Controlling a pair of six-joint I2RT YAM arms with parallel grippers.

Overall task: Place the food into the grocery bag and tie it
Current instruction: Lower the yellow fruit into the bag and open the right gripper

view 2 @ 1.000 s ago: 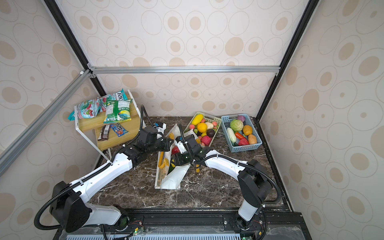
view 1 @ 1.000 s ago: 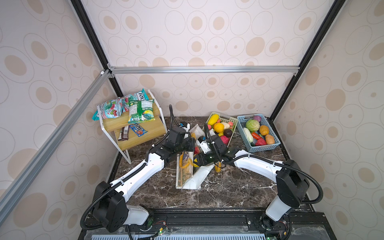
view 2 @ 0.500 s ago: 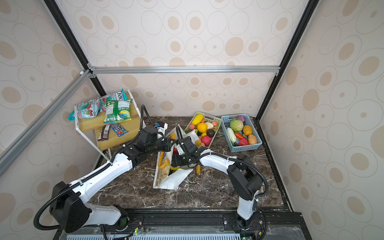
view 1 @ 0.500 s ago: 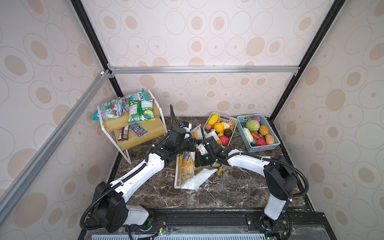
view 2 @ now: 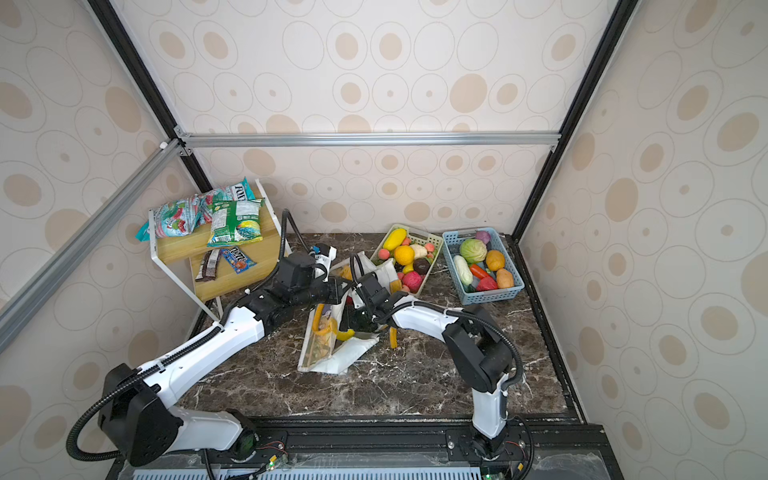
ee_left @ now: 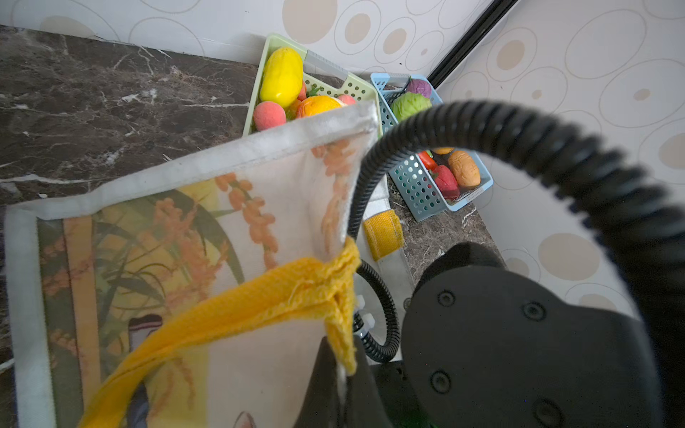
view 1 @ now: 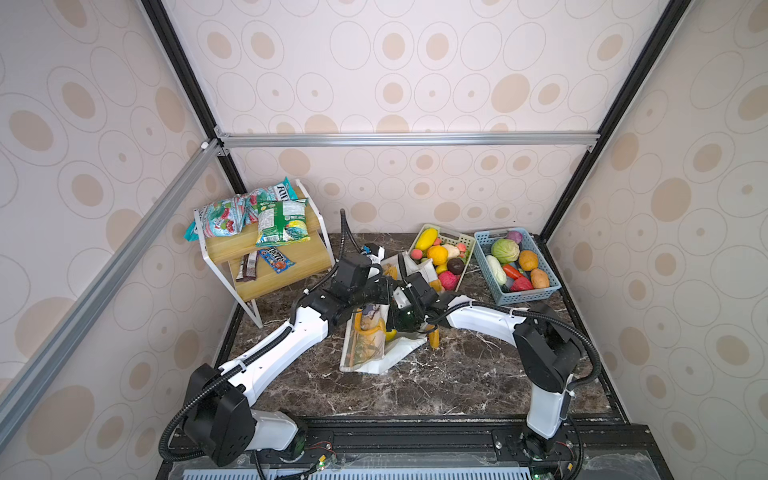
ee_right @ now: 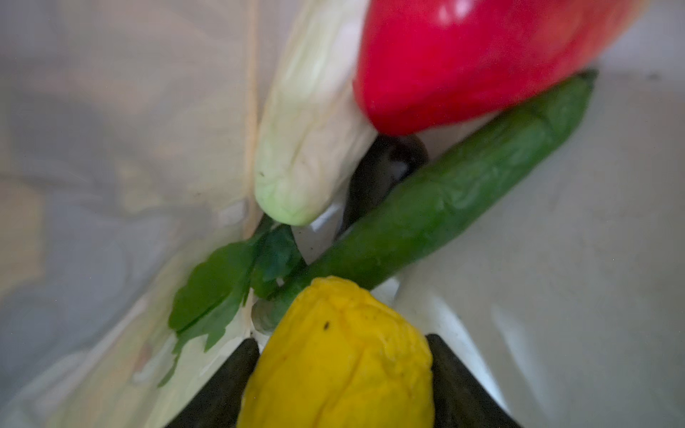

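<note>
Snack packets [view 1: 280, 220] on wooden shelf [view 1: 226, 245]

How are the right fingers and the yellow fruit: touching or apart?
Touching. The right wrist view shows the yellow fruit wedged between both dark fingers, its sides against each, with no gap.

Grocery bag [ee_left: 259, 207] looks woven, handle [ee_left: 259, 300] coarsely knit, yellow fruit [ee_right: 337, 355] matt.

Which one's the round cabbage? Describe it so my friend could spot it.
The marble table has a blue basket in its far right corner, beside a green basket. Near its back lies the round green cabbage: the only leafy ball, larger than the purple ball behind it.
</note>
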